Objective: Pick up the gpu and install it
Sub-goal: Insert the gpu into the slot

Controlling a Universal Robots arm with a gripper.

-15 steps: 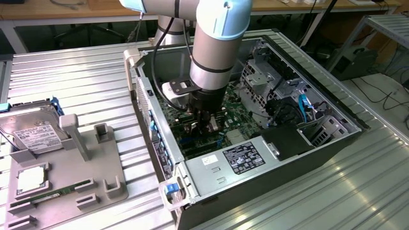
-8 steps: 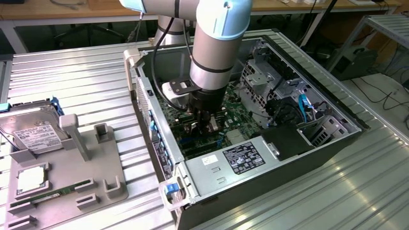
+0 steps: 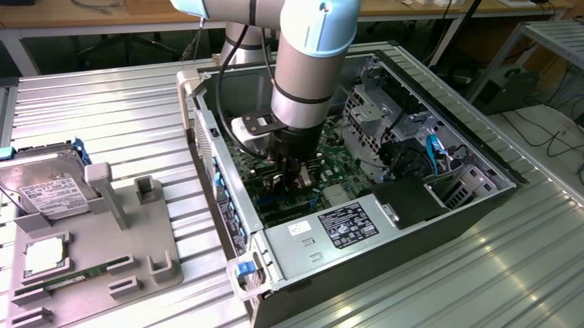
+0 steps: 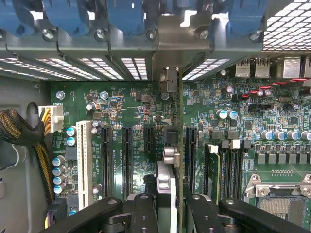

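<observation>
In the exterior view, your arm (image 3: 306, 75) is reaching down into the open case (image 3: 474, 171), which is lying on its side on the ribbed metal counter (image 3: 109, 116). The claw (image 3: 290, 179) is sitting low over the motherboard (image 3: 342, 171), near the middle of the case. A thin card is hanging edge-on between its fingers; that is the gpu (image 3: 294, 183), though it is hard to make out from here. At the counter's edge on the exterior view's left, a grey holder (image 3: 137, 239) is carrying a hard drive (image 3: 50, 195) and a memory stick (image 3: 68, 279). Neither is being touched.

In the wrist view, the claw (image 4: 167, 206) is clenched on the gpu (image 4: 180, 160), with black fingers (image 4: 145, 213) pressing it from both sides. The card is running away from the camera as a thin vertical line. Its bracket (image 4: 168, 80) is reaching the slotted rear wall of the case (image 4: 121, 68), beneath the blue retainer clips (image 4: 124, 17). The card edge is lying just beside a long black slot (image 4: 190, 145). Whether it is already seated there I cannot tell.

You are judging an insertion here, so alignment is what matters:
- Keep the card parallel to the slot along its whole length.
- Keep the bracket lined up with its opening in the rear wall.
- Press straight toward the board, not at a tilt, because a skewed card is likely to bind or stress the connector.
- Watch the memory sockets (image 4: 228, 165) beside the slot for clearance.
</observation>
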